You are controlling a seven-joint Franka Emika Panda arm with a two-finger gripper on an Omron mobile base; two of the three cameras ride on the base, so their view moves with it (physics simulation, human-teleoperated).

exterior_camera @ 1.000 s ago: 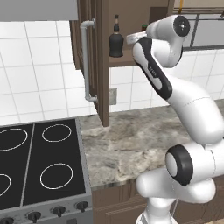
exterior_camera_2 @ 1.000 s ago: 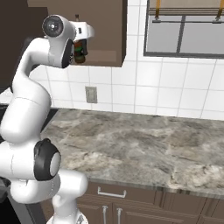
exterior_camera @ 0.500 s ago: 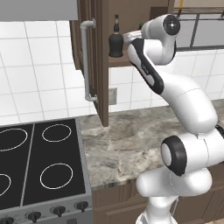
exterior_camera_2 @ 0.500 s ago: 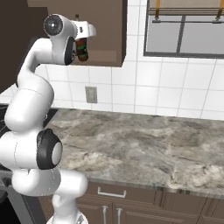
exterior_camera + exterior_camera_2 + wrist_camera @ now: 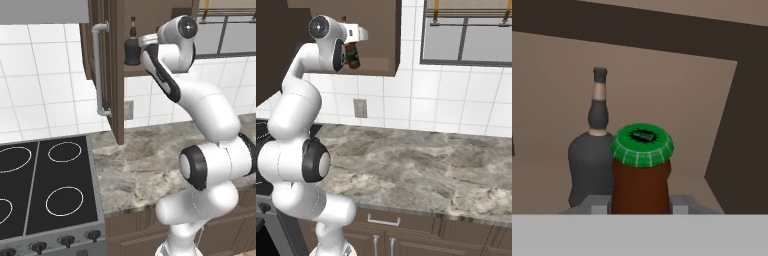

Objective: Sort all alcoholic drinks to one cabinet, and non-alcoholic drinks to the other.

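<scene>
pincer pinching the beer bottle up high at the open cabinet | black bottle standing inside on the cabinet floor, just behind the beer bottle | stove left of the surface

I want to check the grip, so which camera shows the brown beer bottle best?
The hand view: the beer bottle stands close up, green cap and brown neck between the gripper fingers. The right base view shows its labelled body beside the arm; the left base view hides it.
</scene>
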